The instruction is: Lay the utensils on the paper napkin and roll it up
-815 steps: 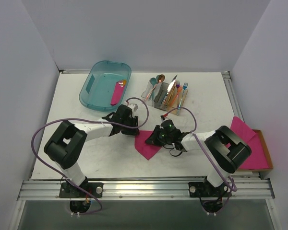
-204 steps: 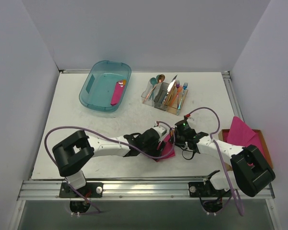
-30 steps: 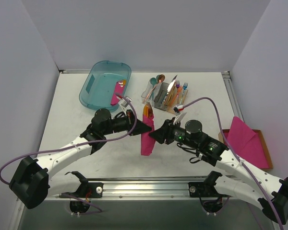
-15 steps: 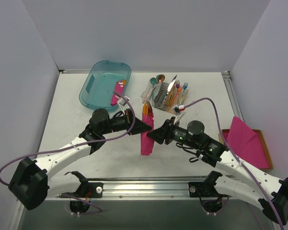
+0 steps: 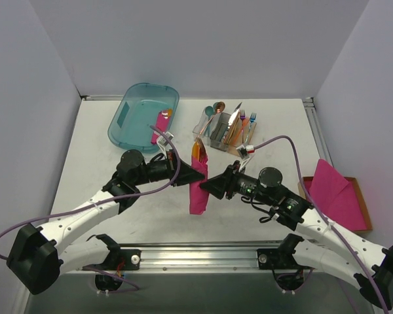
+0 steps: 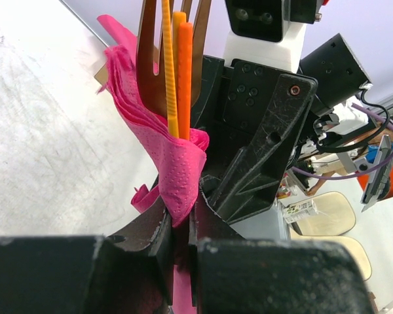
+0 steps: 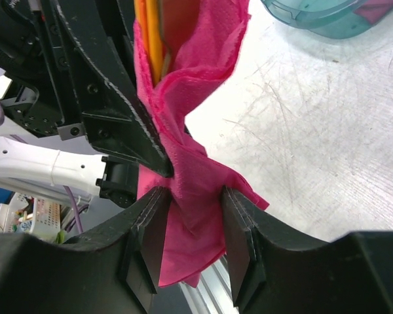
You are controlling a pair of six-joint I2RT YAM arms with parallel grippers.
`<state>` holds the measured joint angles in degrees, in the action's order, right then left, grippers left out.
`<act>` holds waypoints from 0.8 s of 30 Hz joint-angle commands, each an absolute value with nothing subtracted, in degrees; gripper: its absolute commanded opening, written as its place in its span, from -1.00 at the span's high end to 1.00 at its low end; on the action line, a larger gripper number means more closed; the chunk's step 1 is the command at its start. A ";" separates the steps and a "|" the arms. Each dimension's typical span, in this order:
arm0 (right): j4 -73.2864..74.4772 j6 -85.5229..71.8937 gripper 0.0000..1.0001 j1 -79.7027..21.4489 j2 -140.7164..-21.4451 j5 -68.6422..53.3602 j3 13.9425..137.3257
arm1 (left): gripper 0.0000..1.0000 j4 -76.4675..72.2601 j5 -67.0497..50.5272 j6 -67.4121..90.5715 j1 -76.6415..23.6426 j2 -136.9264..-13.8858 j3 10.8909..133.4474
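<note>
The paper napkin is a narrow magenta-pink roll held upright above the table's middle. The copper-orange utensils stick out of its top. My left gripper comes in from the left and is shut on the roll. My right gripper comes in from the right and is shut on it a little lower. In the left wrist view my left gripper pinches the napkin below the fork tines and handles. In the right wrist view my right gripper squeezes the crumpled napkin; the utensils show above.
A teal bin at the back left holds another pink roll. A cutlery caddy with teal, iridescent and copper pieces stands at the back middle. A stack of pink napkins lies in an orange tray at the right edge.
Both arms have shifted the held roll slightly left and toward the near edge over the last second. Both grips stay as they were.
</note>
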<state>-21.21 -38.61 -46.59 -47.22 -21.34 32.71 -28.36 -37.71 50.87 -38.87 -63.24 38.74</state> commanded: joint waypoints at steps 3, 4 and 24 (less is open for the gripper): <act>-21.09 -39.02 0.24 -47.11 -47.11 -23.38 30.94 | 0.95 -28.48 -35.60 48.25 -38.06 -59.68 43.86; -21.53 -39.20 0.21 -47.11 -47.11 -23.55 30.50 | 0.95 -28.48 -35.60 48.34 -38.06 -59.68 44.12; -29.88 -43.68 0.19 -47.81 -48.34 -26.63 26.37 | 0.95 -29.18 -33.05 48.34 -36.21 -61.43 46.40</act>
